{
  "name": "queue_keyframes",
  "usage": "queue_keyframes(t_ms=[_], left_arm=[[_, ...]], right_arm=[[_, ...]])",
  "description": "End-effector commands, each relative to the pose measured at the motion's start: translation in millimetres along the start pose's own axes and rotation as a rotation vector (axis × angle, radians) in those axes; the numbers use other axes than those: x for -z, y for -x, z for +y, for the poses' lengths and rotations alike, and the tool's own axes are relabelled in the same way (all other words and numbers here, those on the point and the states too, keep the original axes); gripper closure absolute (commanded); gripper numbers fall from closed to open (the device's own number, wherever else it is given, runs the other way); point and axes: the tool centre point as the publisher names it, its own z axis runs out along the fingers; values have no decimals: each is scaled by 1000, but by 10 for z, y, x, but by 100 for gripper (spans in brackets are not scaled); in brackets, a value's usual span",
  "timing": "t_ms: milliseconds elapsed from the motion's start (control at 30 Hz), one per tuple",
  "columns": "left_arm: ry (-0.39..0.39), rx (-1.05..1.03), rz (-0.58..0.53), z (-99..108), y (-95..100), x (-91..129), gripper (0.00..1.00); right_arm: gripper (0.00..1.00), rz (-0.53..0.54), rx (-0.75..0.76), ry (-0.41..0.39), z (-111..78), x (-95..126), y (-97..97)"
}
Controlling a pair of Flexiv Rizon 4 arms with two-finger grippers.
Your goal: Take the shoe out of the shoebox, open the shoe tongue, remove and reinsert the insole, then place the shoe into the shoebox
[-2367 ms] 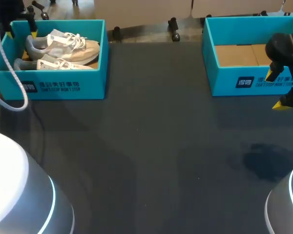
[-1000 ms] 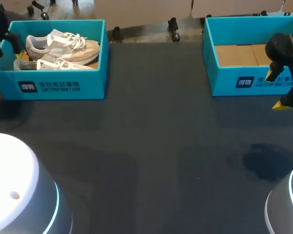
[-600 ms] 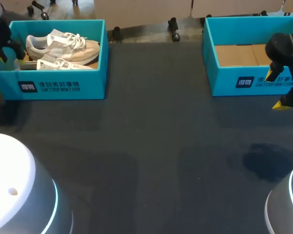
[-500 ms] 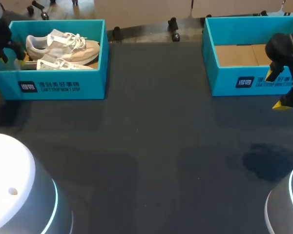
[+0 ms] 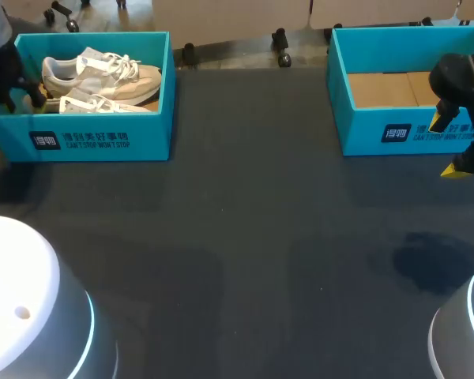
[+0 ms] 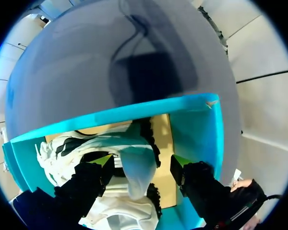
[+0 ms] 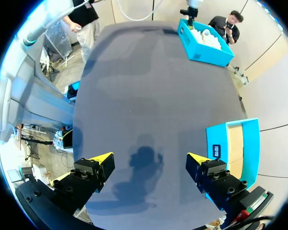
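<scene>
Left pincer (image 6: 141, 165): wide, astride heel of white sneaker (image 6: 134, 172), inside teal shoebox (image 6: 197, 124) | right pincer (image 7: 149, 165): wide, nothing held, above tabletop (image 7: 144, 86), beside second shoebox (image 7: 240, 143)

Dark grey matte table (image 5: 245, 237); carries a soft shadow patch (image 5: 426, 253) nr its right-front part. 2nd teal box (image 5: 363, 130) at far right: open-topped, brown cardboard floor, dark print on front wall. Stands upright on tabletop nr far edge.

Teal shoebox (image 5: 156, 130), cream-and-grey shoes (image 5: 103, 73)
</scene>
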Motion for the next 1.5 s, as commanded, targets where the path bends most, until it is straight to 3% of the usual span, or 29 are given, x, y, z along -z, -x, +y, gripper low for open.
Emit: queue_keyframes(t_ms=[33, 633, 700, 800, 1067, 1200, 1300, 1500], left_arm=[[-17, 0, -3, 86, -3, -79, 21], [-30, 0, 42, 110, -18, -259, 25], [-35, -3, 45, 108, -11, -275, 32], [-39, -3, 47, 111, -8, -289, 52], [-55, -11, 53, 98, -17, -283, 69], [-52, -25, 60, 89, -27, -244, 90], [-46, -42, 64, 88, -41, -165, 100], [-27, -61, 49, 119, -82, 39, 100]], right_arm=[[0, 3, -1, -2, 5, -4, 15], [0, 3, -1, -2, 5, -4, 15], [0, 3, -1, -2, 5, -4, 15], [0, 3, -1, -2, 5, -4, 15], [0, 3, -1, -2, 5, -4, 15], [0, 3, -1, -2, 5, -4, 15], [0, 3, -1, -2, 5, -4, 15], [0, 3, -1, -2, 5, -4, 15]])
